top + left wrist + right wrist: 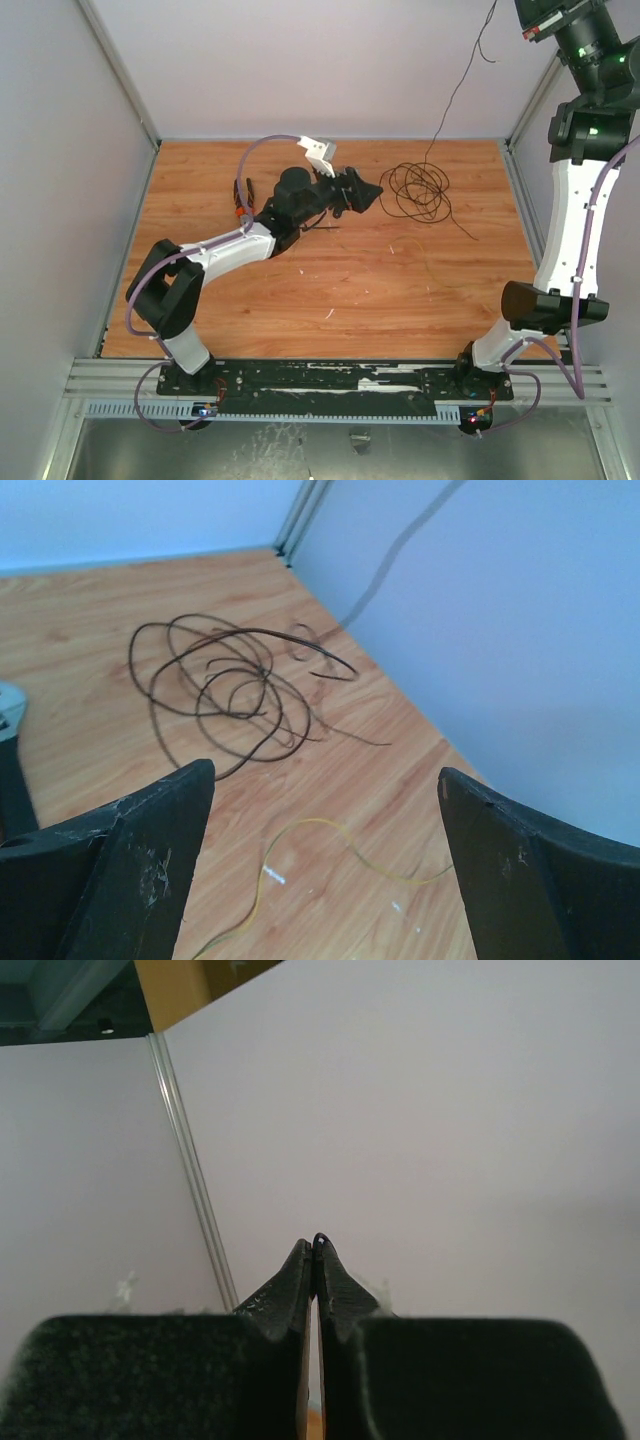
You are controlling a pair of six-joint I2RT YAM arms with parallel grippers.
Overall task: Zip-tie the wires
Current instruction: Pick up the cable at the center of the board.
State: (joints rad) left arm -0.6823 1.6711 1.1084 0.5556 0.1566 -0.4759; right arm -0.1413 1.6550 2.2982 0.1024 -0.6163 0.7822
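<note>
Top external: fixed high, above and behind the arm bases. Looks steeply down over the whole orange-brown wood-grain tabletop point(330, 290) to the pale back wall. Far and wide.

Left wrist: low and close over that tabletop point(90, 650). Faces the far right corner between the wide-set black fingers of the left gripper point(325, 770). Thin black looping wire tangle point(225, 685) mid-frame, near.

Right wrist: carried high. Aimed at a pale wall and a slim silver metal post point(195, 1175), over the pressed-together tips of the right gripper point(315, 1245).

Shared by top external and left wrist: same tangle point(418, 190), tabletop, right-hand wall. Right wrist overlap with the others: cannot tell.
</note>
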